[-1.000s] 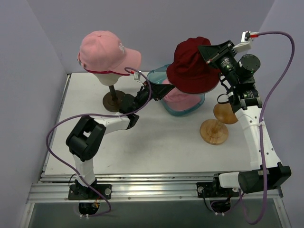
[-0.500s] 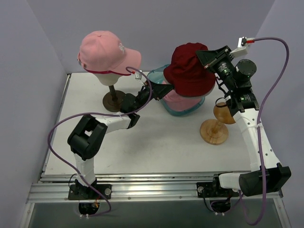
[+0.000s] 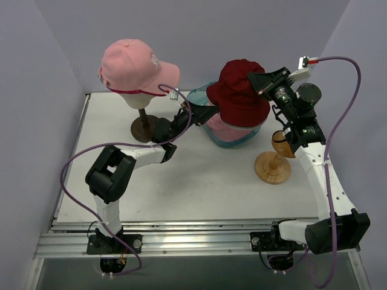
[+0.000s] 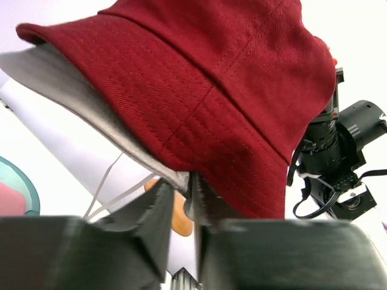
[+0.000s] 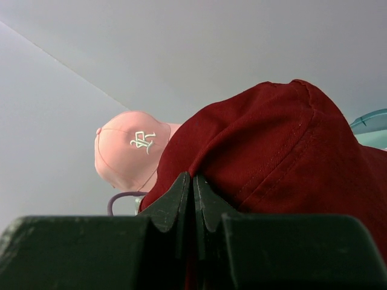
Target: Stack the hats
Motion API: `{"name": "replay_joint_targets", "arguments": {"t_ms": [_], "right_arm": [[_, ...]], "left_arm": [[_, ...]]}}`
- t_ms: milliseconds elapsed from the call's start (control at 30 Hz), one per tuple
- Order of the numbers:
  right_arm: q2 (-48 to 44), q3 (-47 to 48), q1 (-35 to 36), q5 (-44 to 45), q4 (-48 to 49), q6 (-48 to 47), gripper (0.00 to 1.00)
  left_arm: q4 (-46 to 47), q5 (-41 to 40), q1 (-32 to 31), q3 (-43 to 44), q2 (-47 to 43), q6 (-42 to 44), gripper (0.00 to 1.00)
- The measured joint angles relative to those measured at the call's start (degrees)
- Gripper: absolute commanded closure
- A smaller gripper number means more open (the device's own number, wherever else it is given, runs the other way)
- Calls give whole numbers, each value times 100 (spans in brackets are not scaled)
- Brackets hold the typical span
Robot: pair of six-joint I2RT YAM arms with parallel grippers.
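The right gripper [image 3: 261, 77], clamped on the crown side of the dark red bucket hat [image 3: 239, 90], has carried it left and lower over the last second. The hat now hangs high above the teal tray [image 3: 195, 96] and the pale pink hat [image 3: 227, 132] lying in it. Meanwhile the left gripper [image 4: 192, 184] has narrowed onto the near brim, with the grey lining caught between its fingers. With both arms holding, the hat is still too high to settle on the pink one.
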Motion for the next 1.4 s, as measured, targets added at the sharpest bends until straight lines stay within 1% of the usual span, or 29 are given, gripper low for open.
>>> {"name": "replay_joint_targets", "arguments": {"t_ms": [33, 100, 133, 367, 633, 767, 867, 1033, 1300, 1367, 1400], "right_arm": [[0, -22, 0, 0, 4, 0, 100], [0, -59, 0, 0, 26, 0, 100], [0, -70, 0, 0, 31, -2, 100], [79, -153, -136, 0, 144, -24, 100], [885, 302, -505, -50, 188, -39, 100], [1213, 658, -654, -101, 179, -87, 100], [1325, 841, -691, -146, 271, -133, 100], [1403, 859, -719, -232, 588, -223, 100], [1799, 859, -826, -321, 737, -269, 100], [1814, 859, -848, -319, 728, -297, 100], [1814, 859, -870, -317, 728, -317, 100]], "left_arm": [[-2, -2, 11, 0, 0, -15, 84], [-2, -4, 37, 0, 0, -48, 96], [0, -4, 50, 0, 0, -59, 97], [2, -7, 136, 2, 2, -48, 98], [68, -9, 195, 24, 326, 129, 98], [55, -2, 271, 199, 699, 282, 98], [-42, 72, 286, 505, 935, 470, 98], [-140, 133, 286, 975, 1327, 638, 98], [-551, 136, 289, 1108, 1683, 844, 97], [-588, 138, 289, 1108, 1683, 859, 93], [-586, 138, 289, 1099, 1683, 881, 88]]}}
